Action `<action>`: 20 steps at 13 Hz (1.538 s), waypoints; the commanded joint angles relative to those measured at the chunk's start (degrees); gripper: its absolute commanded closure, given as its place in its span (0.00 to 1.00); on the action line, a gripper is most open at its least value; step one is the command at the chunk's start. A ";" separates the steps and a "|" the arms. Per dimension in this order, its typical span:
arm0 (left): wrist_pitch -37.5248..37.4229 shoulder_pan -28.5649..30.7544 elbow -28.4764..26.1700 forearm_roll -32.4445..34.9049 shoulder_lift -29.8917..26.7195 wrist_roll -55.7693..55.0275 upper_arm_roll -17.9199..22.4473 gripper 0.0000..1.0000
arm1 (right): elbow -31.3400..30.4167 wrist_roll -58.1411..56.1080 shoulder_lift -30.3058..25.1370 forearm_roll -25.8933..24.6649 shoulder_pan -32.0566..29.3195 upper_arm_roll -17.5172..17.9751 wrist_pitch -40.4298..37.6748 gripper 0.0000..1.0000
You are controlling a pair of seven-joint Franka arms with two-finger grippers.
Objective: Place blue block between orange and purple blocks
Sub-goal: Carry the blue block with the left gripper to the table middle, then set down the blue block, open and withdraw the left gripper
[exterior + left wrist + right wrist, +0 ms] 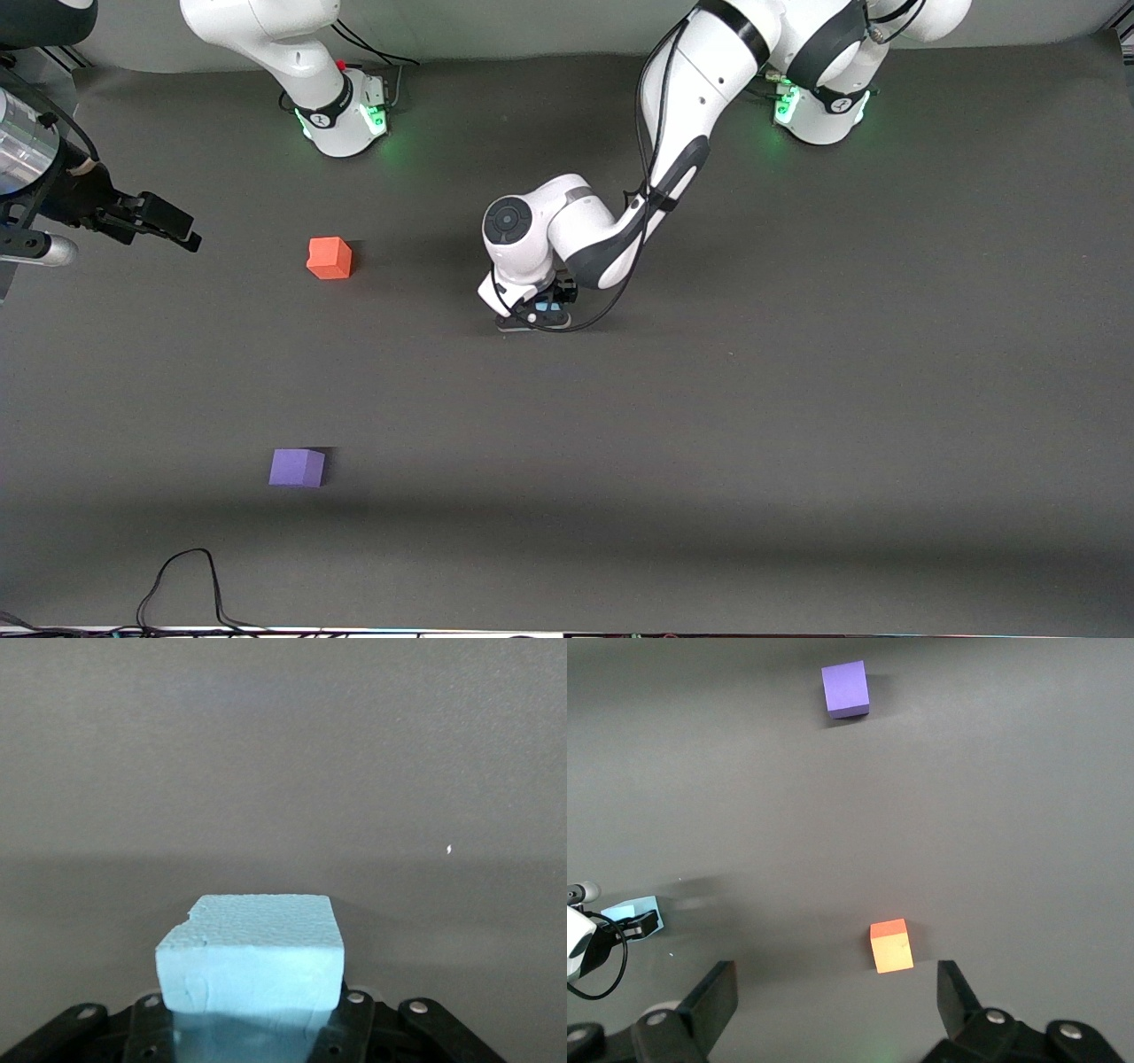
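The light blue block point(252, 952) sits between the fingers of my left gripper point(251, 1017), which is shut on it. In the front view the left gripper point(545, 312) is low over the middle of the table, with a bit of the blue block point(543, 307) showing. The orange block point(330, 258) lies toward the right arm's end. The purple block point(297, 467) lies nearer to the front camera than the orange one. My right gripper point(177, 229) is open and empty, high over the right arm's end. Its wrist view shows the orange block point(891, 946), the purple block point(845, 688) and the blue block point(636, 912).
A dark grey mat point(797, 399) covers the table. A black cable point(186, 585) loops at the table edge nearest the front camera. My right arm's metal wrist shows at the right arm's end.
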 commanded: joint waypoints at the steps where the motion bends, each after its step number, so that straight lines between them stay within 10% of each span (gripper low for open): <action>1: 0.53 -0.83 1.96 0.81 1.41 -0.77 0.79 0.31 | -0.21 1.35 -0.54 0.46 0.27 0.32 -0.49 0.00; 2: 0.10 -0.57 1.96 0.81 1.15 -0.51 0.79 0.00 | -0.12 0.74 -0.54 0.37 0.36 0.32 -0.49 0.00; 6: -8.48 4.85 2.49 -0.24 -4.90 1.24 -0.52 0.00 | 0.14 -3.20 -0.63 -0.24 0.27 0.23 -0.49 0.00; 14: -28.45 36.65 -1.11 -13.42 -23.45 27.05 -6.24 0.00 | 4.45 -9.53 2.62 -1.30 0.71 1.98 -2.60 0.00; 20: -39.72 58.03 -5.75 -11.51 -34.70 52.90 -5.81 0.00 | 4.54 -8.76 9.46 5.54 3.51 13.40 -0.33 0.00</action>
